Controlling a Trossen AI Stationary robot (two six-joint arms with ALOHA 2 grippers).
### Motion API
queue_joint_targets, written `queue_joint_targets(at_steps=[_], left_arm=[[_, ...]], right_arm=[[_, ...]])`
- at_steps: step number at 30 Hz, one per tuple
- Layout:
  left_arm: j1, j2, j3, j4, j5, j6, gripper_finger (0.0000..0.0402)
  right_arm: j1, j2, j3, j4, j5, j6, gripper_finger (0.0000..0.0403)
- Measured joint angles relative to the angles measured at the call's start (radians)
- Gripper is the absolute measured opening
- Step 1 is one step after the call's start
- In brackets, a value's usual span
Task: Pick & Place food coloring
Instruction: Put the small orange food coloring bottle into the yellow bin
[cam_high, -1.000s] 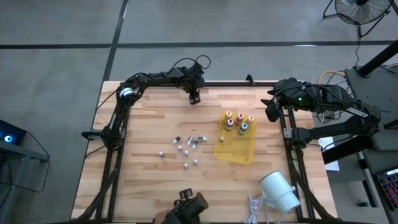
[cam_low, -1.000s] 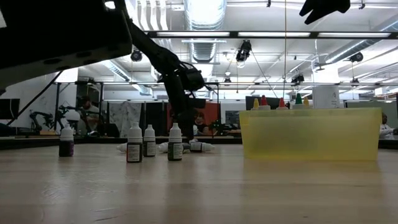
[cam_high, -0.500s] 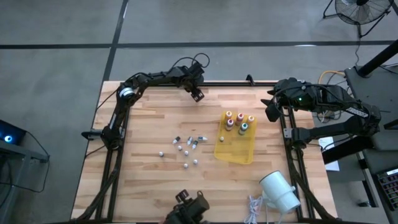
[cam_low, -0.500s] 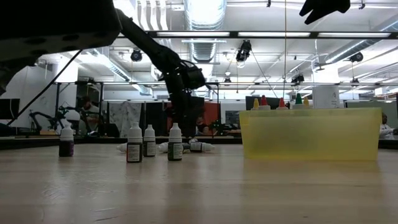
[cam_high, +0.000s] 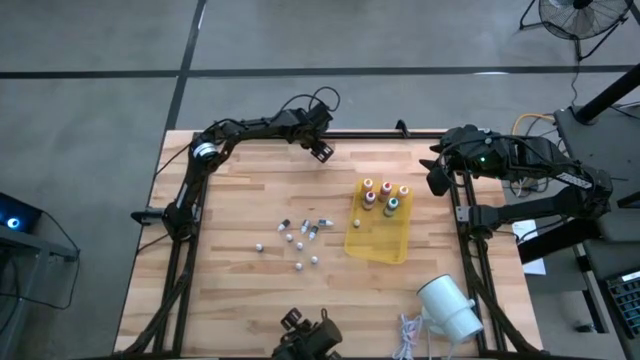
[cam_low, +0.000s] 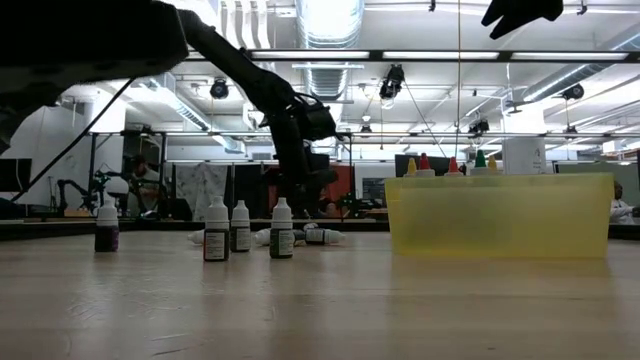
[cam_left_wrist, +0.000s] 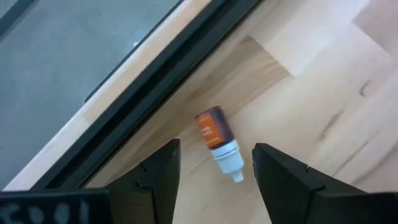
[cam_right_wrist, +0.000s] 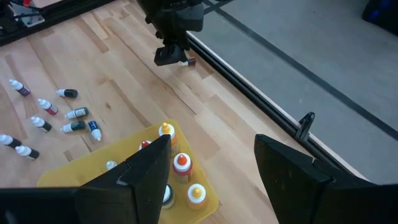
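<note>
Left gripper (cam_left_wrist: 211, 171) hangs over the far edge of the tabletop (cam_high: 240, 290), jaws wide and empty, with one small bottle (cam_left_wrist: 219, 143) lying on its side right between them, just beside the black rail (cam_left_wrist: 155, 93). That's the risky part: the bottle is round and on its side, so a jaw that lands off-centre may well roll it away or pinch it against the rail. The tip points toward the gripper, so a grip on the narrow end could slip. The rest of the food coloring sits well apart: colour-topped bottles (cam_high: 383, 197) upright in the yellow tray (cam_high: 385, 245), tiny vials (cam_high: 297, 240) scattered mid-table, some lying down. Right gripper (cam_right_wrist: 211, 168) waits at the far right edge, jaws wide, holding nothing.
</note>
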Motion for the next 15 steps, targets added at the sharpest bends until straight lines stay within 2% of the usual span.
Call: queue_joint_targets(at_steps=[15], left_arm=[[-0.002,0.031,0.000,0.002,-0.003,-0.007,0.0163]], right_arm=[[0.000,0.000,0.000,0.000,0.000,0.000,0.0221]])
